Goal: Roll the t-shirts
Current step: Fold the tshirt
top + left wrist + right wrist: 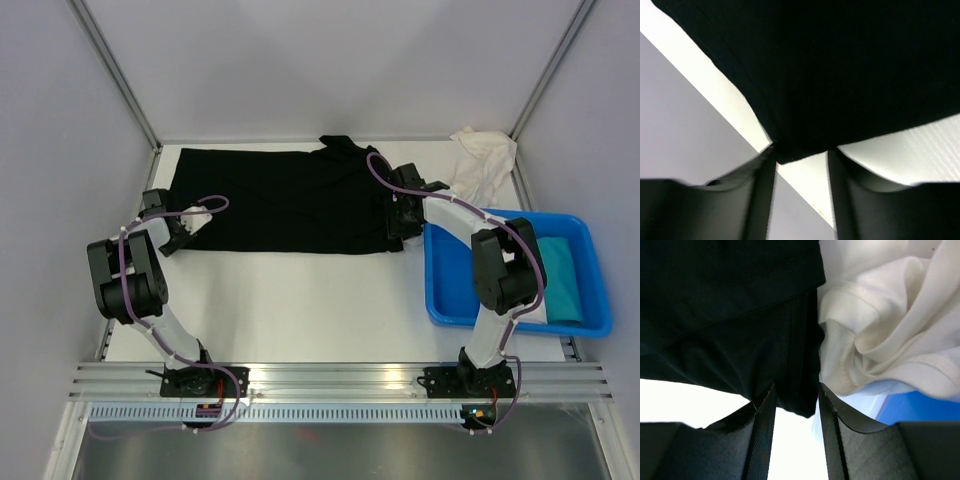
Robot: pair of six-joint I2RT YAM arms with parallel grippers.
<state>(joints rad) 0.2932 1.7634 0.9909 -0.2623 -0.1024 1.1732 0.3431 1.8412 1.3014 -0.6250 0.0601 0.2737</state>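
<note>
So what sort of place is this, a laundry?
Probably a robotics test cell, not a laundry: a left arm and right arm bolted to a white table, plain grey walls in metal framing, and a black t-shirt spread out.

Left claw (801,150) and right claw (796,387) reach forward, jaws half apart.

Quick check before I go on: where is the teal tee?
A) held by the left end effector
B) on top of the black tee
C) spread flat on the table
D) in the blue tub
D: the teal tee lies inside the blue tub, at the right of the table.
</note>
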